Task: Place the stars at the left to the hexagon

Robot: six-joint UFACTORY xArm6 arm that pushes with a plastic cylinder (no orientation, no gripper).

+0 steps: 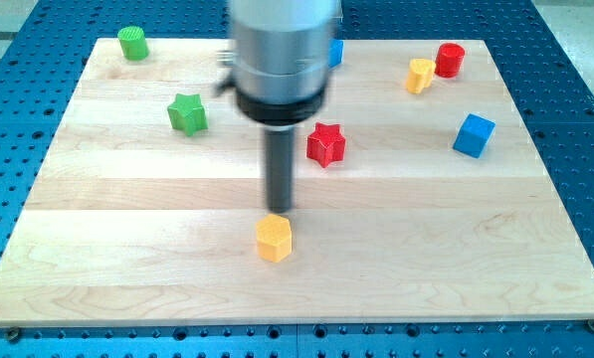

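We are moving my tip (280, 208), which carries no jaws, low, just behind the yellow hexagon block (274, 239) at lower centre of the wooden desk (98, 259). The red star block (325, 144) and green star block (187, 112) are sitting farther up; next, probably getting behind one to push it to the hexagon's left.

No readable text, no labels, no brands, no numbers or signs, none on the wooden board (127, 249), none on the coloured blocks, none on the perforated blue table (575, 119), none on the blurred arm housing (282, 50)
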